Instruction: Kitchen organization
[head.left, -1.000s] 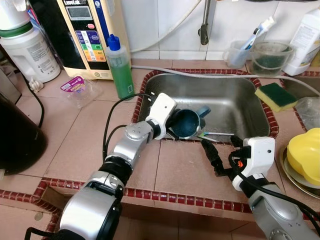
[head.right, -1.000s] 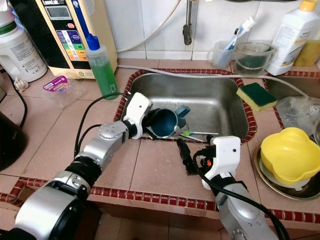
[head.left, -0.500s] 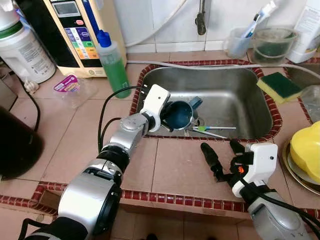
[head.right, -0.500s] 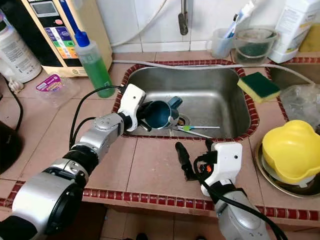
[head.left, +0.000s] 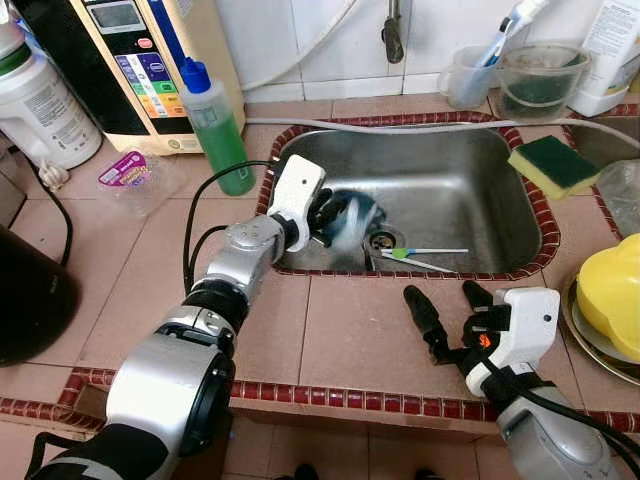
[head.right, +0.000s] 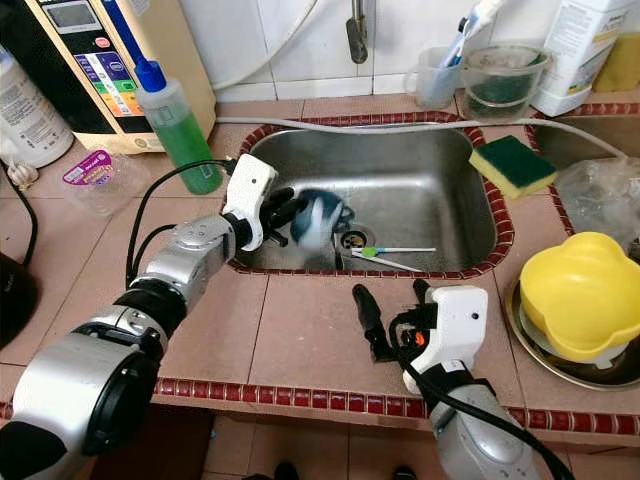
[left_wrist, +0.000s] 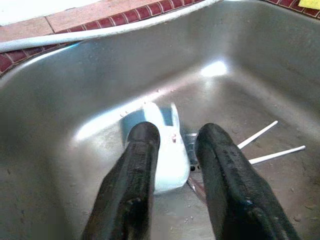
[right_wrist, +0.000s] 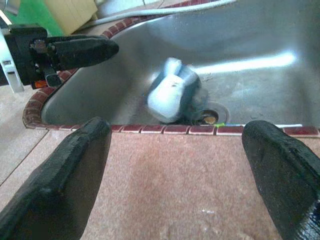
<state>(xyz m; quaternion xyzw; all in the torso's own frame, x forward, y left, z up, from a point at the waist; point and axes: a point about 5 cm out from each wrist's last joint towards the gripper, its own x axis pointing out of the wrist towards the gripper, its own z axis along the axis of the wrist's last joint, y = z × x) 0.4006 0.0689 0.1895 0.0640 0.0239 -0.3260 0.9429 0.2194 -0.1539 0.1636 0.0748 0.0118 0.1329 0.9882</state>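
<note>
Left eye view: my steel sink (head.left: 470, 205) takes the upper middle of the frame, sunk in the tiled counter (head.left: 110, 270). My left gripper (head.left: 328, 212) reaches over its left rim, fingers parted, holding nothing. The blue cup (head.left: 352, 222), motion-blurred, lies in the basin just beyond those fingertips, beside the drain. My right gripper (head.left: 447, 310) hovers wide open and empty over the counter at lower right. A toothbrush (head.left: 425, 254) lies right of the drain.
</note>
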